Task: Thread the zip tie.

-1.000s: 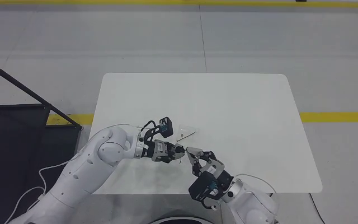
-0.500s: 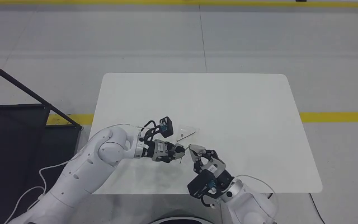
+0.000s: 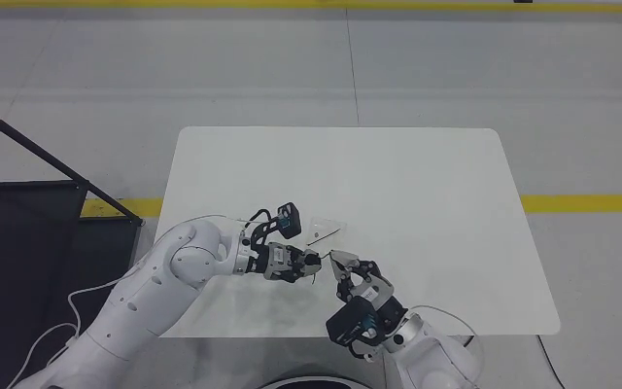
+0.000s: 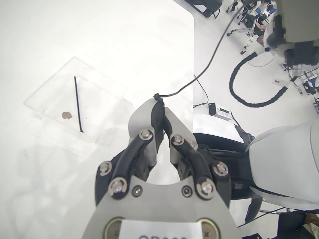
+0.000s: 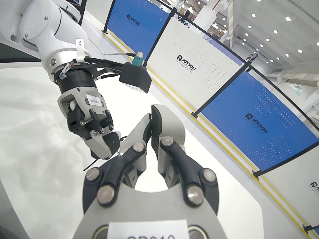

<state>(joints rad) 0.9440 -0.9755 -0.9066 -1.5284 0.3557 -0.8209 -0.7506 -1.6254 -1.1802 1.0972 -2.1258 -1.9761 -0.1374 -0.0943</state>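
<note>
My left gripper [image 4: 159, 108] clamped the zip tie [image 4: 214, 52] at its head — strap running straight to my right gripper [image 5: 152, 115], pinching the tail.

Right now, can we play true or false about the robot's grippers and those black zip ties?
1. The left gripper pinches a black zip tie. True.
2. The two grippers are at opposite ends of the table. False: the right gripper is close beside the left one.
3. A second zip tie lies on the clear tray. True.
4. The tray is piled full of zip ties. False: it holds just that one, plus a small brown bit.
</note>
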